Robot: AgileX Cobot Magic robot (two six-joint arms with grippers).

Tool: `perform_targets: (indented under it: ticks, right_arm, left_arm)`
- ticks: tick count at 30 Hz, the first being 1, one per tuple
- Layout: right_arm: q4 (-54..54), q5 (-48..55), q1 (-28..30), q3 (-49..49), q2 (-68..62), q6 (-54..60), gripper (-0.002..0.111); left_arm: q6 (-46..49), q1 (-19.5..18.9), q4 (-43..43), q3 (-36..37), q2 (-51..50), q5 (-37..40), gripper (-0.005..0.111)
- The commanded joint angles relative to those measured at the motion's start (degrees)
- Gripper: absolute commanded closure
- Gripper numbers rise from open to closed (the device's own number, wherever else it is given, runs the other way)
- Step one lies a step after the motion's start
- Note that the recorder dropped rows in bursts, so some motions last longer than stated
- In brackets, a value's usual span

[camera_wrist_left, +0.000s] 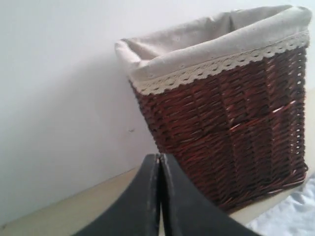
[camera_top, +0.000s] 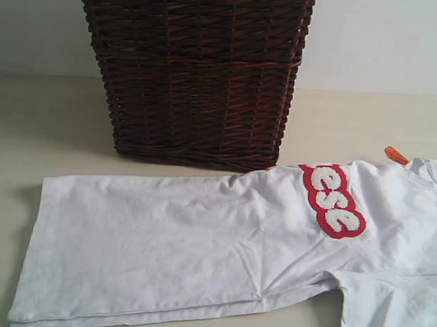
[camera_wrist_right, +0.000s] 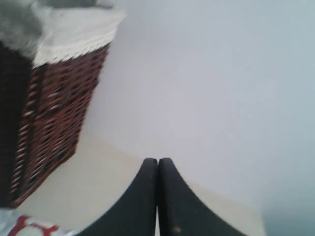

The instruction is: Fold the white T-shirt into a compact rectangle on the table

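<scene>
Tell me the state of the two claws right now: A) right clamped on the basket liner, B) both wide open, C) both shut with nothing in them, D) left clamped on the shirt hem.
C: each wrist view shows the left claw and the right claw with fingers pressed together and nothing between them, off the white T-shirt.

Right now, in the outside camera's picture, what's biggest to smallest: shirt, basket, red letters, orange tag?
1. Shirt
2. Basket, close behind; both run off the picture, so unsure
3. Red letters
4. Orange tag
</scene>
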State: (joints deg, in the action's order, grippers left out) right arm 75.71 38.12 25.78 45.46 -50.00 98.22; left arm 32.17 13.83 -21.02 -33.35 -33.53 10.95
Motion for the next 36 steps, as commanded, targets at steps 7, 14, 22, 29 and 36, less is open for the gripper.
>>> perform_targets:
  ticks: [7, 14, 22, 29, 36]
  right_arm:
    - [-7.0, -0.4, 0.2, -0.1, 16.2, -19.5, 0.108]
    - [-35.0, 2.4, 0.2, -7.5, 25.9, -32.1, 0.108]
    - [-32.7, -0.8, 0.2, -17.0, 28.4, -33.0, 0.108]
    - [-32.6, -0.8, 0.2, -17.0, 28.7, -32.2, 0.108]
    - [-32.8, -0.6, 0.2, -17.0, 28.7, -22.8, 0.108]
  left_arm:
    - [-1.2, -11.5, -3.0, 18.5, 27.1, 7.5, 0.105]
    - [-1.1, -12.4, -2.9, 19.0, 33.5, 11.0, 0.105]
    - [-1.1, -12.5, -3.3, 33.4, 33.5, 10.1, 0.105]
    - [-1.1, -12.6, -2.1, 33.4, 33.5, 11.1, 0.105]
    - [-2.1, -12.7, 2.5, 33.4, 32.5, 12.0, 0.105]
